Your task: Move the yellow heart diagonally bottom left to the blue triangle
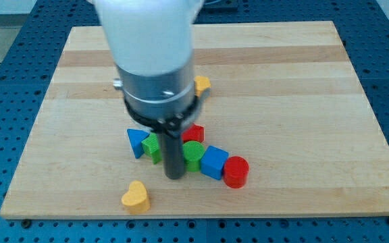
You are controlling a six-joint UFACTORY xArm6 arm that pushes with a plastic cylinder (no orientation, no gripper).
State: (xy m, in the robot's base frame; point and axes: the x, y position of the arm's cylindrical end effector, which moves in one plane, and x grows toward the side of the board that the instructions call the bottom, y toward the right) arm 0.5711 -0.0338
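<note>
while my tip (pixel 174 177) sits among green blocks (pixel 152 145), yellow heart (pixel 136 196) lies below blue triangle (pixel 137 141).

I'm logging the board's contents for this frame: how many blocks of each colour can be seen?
Yellow: 2, the yellow heart and a yellow block partly behind the arm
Blue: 2, the blue triangle and a blue cube
Green: 2, a left green block and a right green block
Red: 2, a red cylinder and a red block
Total: 8
</note>
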